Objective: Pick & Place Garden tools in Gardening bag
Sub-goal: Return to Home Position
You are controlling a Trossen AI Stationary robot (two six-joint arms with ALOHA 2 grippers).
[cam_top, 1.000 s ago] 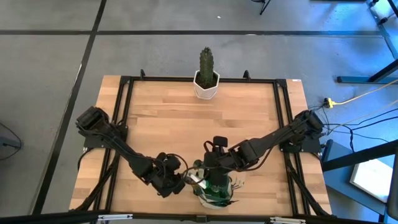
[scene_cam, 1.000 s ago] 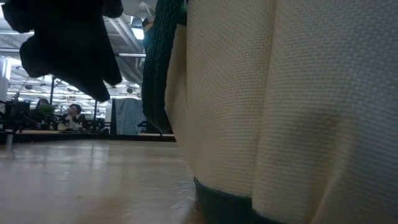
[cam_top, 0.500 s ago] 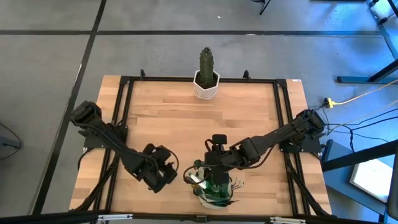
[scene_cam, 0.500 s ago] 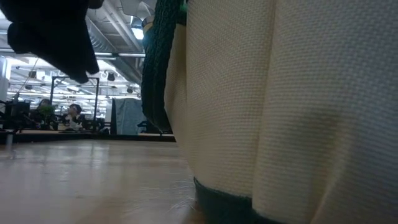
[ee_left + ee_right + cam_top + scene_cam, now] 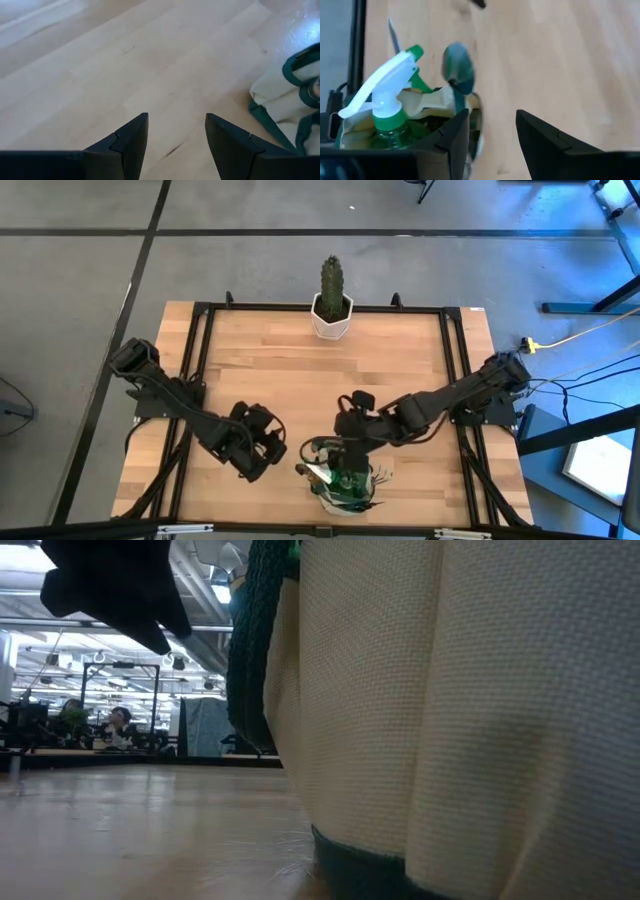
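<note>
The gardening bag (image 5: 340, 483), tan with green trim, stands upright on the table near its front edge. It fills the right of the low view (image 5: 450, 720). A green spray bottle with a white trigger head (image 5: 387, 102), a dark metal trowel blade (image 5: 458, 72) and a thin metal tip (image 5: 393, 34) stick up out of it. My right gripper (image 5: 348, 430) (image 5: 492, 114) is open and empty, just beyond the bag's far side. My left gripper (image 5: 262, 448) (image 5: 176, 119) is open and empty over bare wood left of the bag, whose edge shows in the left wrist view (image 5: 287, 100).
A green cactus in a white pot (image 5: 331, 302) stands at the middle of the table's far edge. Black frame rails (image 5: 190, 380) run along the table's sides. Bare wood lies between the bag and the cactus.
My left gripper has drawn away from the bag's left side, toward the far edge and a little toward the table's left. My right gripper has barely moved. The bag has stayed where it was.
</note>
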